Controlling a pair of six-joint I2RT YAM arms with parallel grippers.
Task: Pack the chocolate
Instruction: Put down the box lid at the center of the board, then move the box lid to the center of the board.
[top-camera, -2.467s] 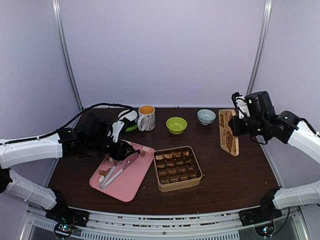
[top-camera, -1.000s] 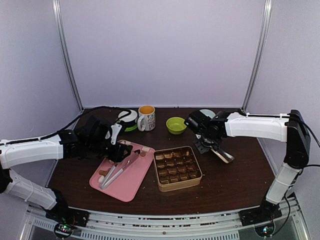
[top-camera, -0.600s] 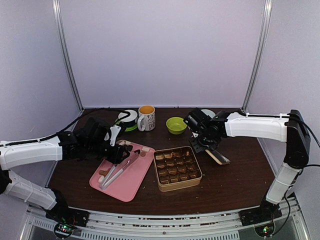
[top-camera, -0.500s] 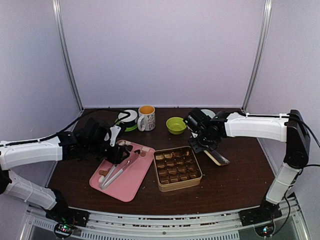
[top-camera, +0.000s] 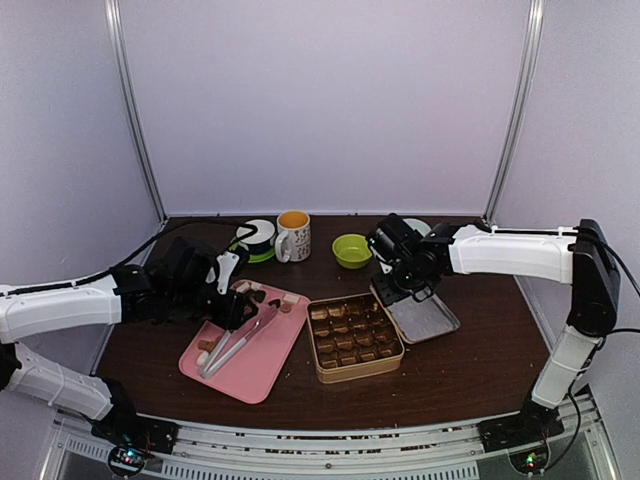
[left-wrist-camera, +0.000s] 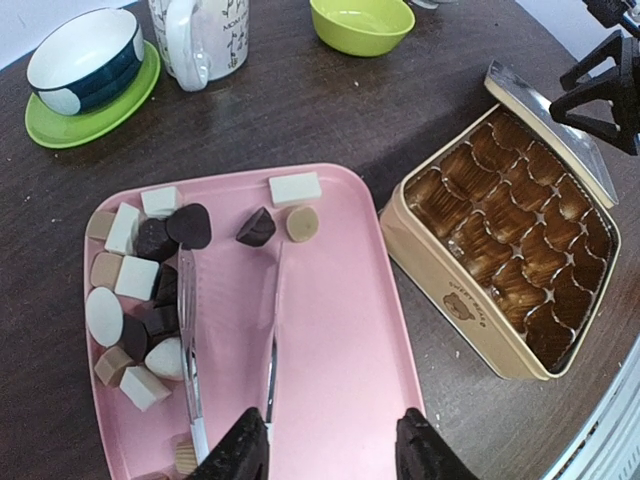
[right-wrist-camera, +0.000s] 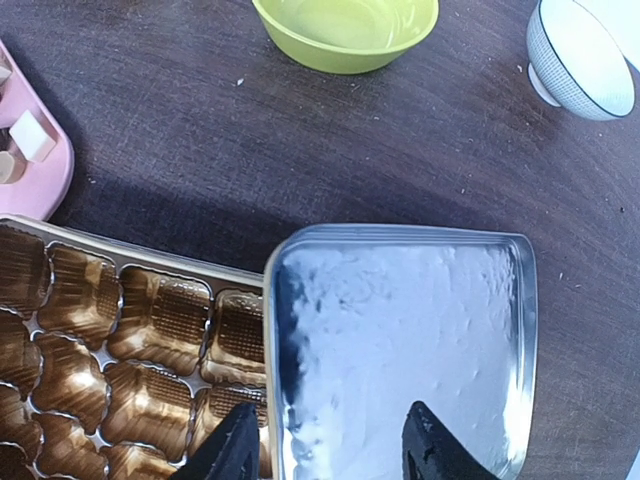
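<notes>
The chocolate (left-wrist-camera: 150, 300) is several dark, tan and white pieces at the left end of the pink tray (left-wrist-camera: 340, 330), also seen from above (top-camera: 250, 293). Metal tongs (left-wrist-camera: 190, 340) lie on the tray. My left gripper (left-wrist-camera: 330, 455) hovers open and empty over the tray's near end (top-camera: 245, 305). The gold tin (left-wrist-camera: 455, 290) stands open, its gold cups empty (top-camera: 360, 370). Its lid (right-wrist-camera: 400, 340) lies silver inside up at the tin's right edge (top-camera: 425, 318). My right gripper (right-wrist-camera: 332, 445) is open just above the lid (top-camera: 405, 280).
A white mug (top-camera: 293, 235), a green bowl (top-camera: 352, 250) and a dark bowl on a green saucer (top-camera: 255, 240) stand along the back. A small white bowl (right-wrist-camera: 580, 60) sits behind my right arm. The table's front edge is near the tin.
My right arm carried the lid in from the far right, lowered it flat beside the tin and let go. My left arm has hardly moved.
</notes>
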